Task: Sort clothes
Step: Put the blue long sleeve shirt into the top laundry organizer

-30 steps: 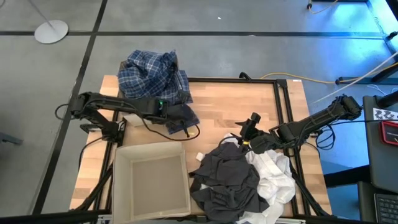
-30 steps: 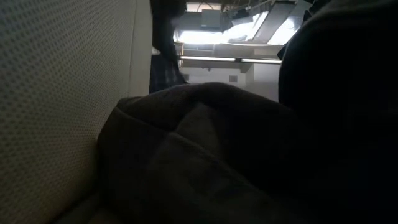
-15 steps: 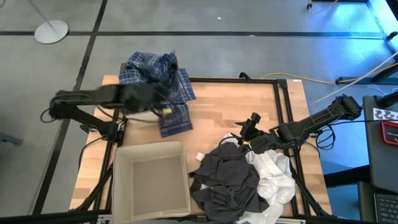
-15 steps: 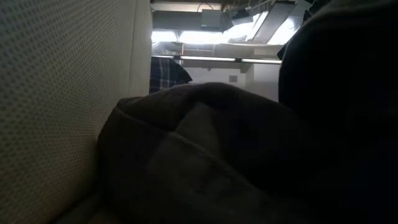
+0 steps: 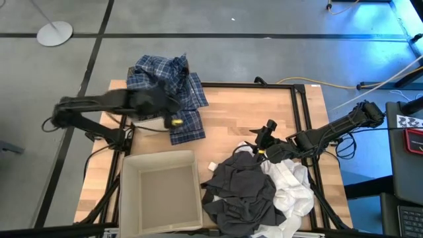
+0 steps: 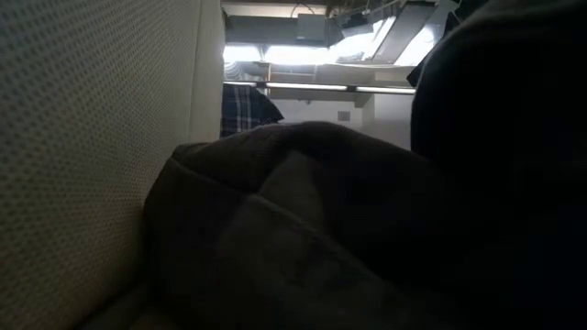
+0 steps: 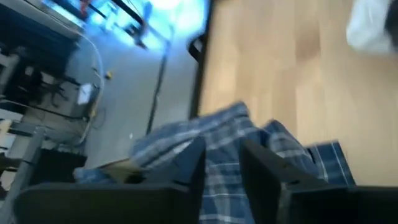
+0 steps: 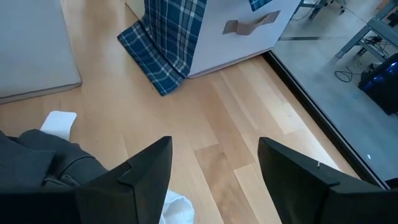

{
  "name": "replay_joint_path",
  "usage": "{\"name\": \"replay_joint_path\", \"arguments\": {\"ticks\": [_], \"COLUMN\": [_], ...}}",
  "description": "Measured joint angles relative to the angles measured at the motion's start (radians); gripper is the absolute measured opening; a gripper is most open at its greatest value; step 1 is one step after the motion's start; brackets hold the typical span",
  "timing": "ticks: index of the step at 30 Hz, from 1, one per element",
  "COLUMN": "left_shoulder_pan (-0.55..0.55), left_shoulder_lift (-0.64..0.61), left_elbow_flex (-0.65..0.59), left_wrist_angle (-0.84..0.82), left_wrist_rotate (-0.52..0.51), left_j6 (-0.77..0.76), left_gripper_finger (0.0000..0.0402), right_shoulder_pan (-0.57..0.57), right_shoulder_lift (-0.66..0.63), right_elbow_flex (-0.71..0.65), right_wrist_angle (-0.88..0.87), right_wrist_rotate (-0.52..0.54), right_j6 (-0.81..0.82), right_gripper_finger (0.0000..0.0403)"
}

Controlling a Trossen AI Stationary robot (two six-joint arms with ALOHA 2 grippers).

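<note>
The blue-and-white plaid shirt (image 5: 162, 76) lies heaped on a beige box at the table's far left. Its tail (image 5: 186, 129) hangs down the box's side onto the wood; it also shows in the low view (image 6: 240, 110) and the right wrist view (image 8: 168, 43). My left gripper (image 5: 170, 116) is open and empty just above the shirt (image 7: 186, 134). A dark grey garment (image 5: 241, 188) and white ones (image 5: 294, 188) lie piled at the near right. My right gripper (image 5: 261, 140) is open and empty at the pile's far edge (image 8: 214, 146). No dark green garment is in view.
An open beige fabric box (image 5: 125, 192) stands at the near left, nothing in it; its wall fills the low view's left (image 6: 92, 137). The far box's side with a handle (image 8: 242, 31) shows under the shirt. Bare wood lies in the table's middle and far right (image 5: 264, 106).
My left gripper has drawn back from the shirt's tail toward the table's left edge and risen. The tail, hidden under the gripper before, now lies spread on the wood beside the far box. My right arm has kept still.
</note>
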Motion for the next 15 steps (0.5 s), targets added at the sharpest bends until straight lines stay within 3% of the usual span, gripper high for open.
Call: {"name": "replay_joint_path", "arguments": {"ticks": [9,15], "left_shoulder_pan": [-0.010,-0.014], "left_shoulder_lift": [0.312,0.500], "left_elbow_flex": [0.036,0.168], "left_wrist_angle": [0.001,-0.088], "left_wrist_rotate": [-0.026,-0.029], "left_j6": [0.131,0.178], "left_gripper_finger": [0.0194,0.0224], "right_shoulder_pan": [0.000,0.000], "right_shoulder_lift": [0.000,0.000], "right_elbow_flex": [0.000,0.000], "right_wrist_angle": [0.001,-0.001], "right_wrist_rotate": [0.003,0.003], "right_j6": [0.000,-0.023], "right_gripper_finger": [0.0241,0.0241]}}
